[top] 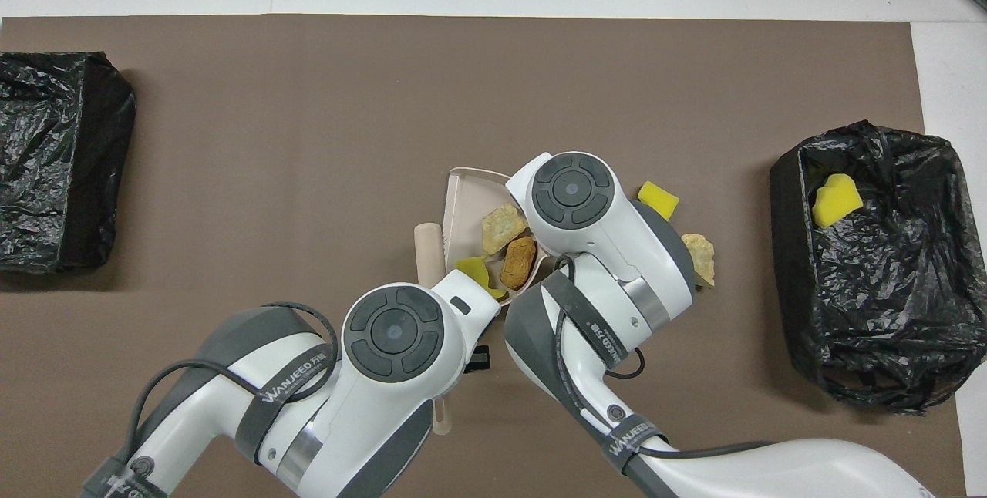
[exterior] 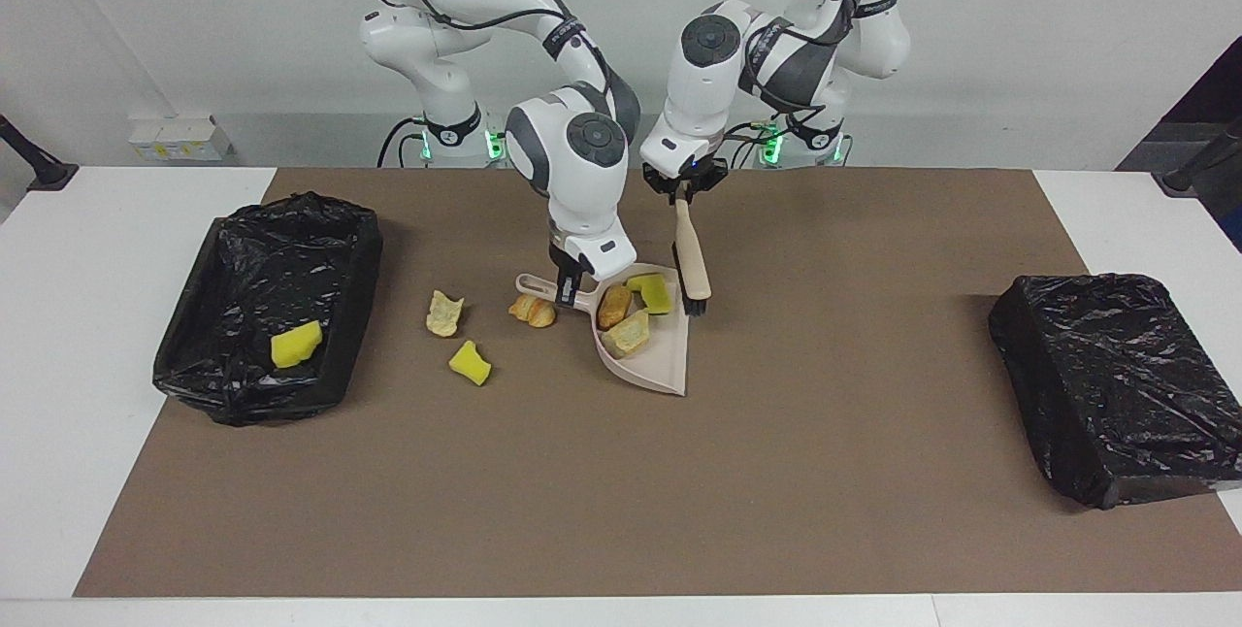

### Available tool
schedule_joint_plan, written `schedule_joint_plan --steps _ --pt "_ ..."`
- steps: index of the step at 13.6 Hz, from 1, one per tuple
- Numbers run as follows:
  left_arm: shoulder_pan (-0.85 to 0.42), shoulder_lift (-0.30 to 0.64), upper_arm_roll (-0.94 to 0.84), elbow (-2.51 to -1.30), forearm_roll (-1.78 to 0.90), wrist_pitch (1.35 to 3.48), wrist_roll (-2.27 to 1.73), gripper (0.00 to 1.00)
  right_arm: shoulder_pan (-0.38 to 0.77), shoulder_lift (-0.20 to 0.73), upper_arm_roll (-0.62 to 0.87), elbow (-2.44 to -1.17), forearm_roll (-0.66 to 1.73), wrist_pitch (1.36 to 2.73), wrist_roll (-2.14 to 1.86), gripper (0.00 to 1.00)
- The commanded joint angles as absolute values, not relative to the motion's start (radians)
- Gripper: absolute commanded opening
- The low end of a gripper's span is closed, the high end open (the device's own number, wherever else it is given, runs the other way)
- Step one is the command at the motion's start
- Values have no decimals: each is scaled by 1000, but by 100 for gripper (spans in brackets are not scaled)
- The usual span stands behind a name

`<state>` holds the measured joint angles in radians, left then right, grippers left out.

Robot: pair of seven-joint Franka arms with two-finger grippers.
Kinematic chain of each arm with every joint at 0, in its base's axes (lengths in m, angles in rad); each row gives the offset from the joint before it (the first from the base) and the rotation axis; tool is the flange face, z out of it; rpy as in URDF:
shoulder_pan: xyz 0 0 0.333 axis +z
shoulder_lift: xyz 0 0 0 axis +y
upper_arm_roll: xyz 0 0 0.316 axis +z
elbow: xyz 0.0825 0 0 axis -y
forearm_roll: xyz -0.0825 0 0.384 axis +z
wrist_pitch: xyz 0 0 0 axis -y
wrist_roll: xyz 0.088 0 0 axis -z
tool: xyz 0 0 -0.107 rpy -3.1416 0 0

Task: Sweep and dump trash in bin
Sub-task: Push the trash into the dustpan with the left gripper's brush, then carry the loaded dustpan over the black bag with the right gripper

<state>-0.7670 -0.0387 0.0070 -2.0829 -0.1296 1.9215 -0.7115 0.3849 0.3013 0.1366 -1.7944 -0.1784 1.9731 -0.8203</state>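
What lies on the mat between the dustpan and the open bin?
Three loose pieces: a bread lump beside the dustpan, then a pale chunk and a yellow sponge, toward the open bin; facing view.

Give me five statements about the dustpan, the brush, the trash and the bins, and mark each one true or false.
1. The right gripper holds the dustpan by its handle. True.
2. The dustpan is empty. False: three pieces of trash lie in it, a yellow sponge chunk among them.
3. The left gripper holds the brush, bristles down beside the dustpan. True.
4. All the trash is off the mat. False: three pieces lie on the mat, among them a yellow chunk and a tan lump.
5. The open bin at the right arm's end of the table is empty. False: a yellow sponge piece lies in it.
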Motion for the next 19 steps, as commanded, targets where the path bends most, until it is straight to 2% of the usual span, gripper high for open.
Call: schedule_joint_plan --steps 1,9,12,15,19 --pt "-764 -57 21 -2045 -103 1865 -729 0 347 256 146 -1818 -172 1974 -841 0" --pt "-741 -106 25 -2085 -100 1813 -707 0 252 175 146 -1812 -91 1918 -948 0" --pt "-706 -113 25 -2112 -101 1819 -646 0 167 134 146 -1801 -34 1870 -1069 0" --pt "-713 -173 23 -2207 -100 1832 -641 0 83 100 144 -1789 15 1842 -1158 0" --pt "-779 -227 14 -2321 -104 1853 -653 0 -90 97 140 -1662 34 1682 -1288 0"
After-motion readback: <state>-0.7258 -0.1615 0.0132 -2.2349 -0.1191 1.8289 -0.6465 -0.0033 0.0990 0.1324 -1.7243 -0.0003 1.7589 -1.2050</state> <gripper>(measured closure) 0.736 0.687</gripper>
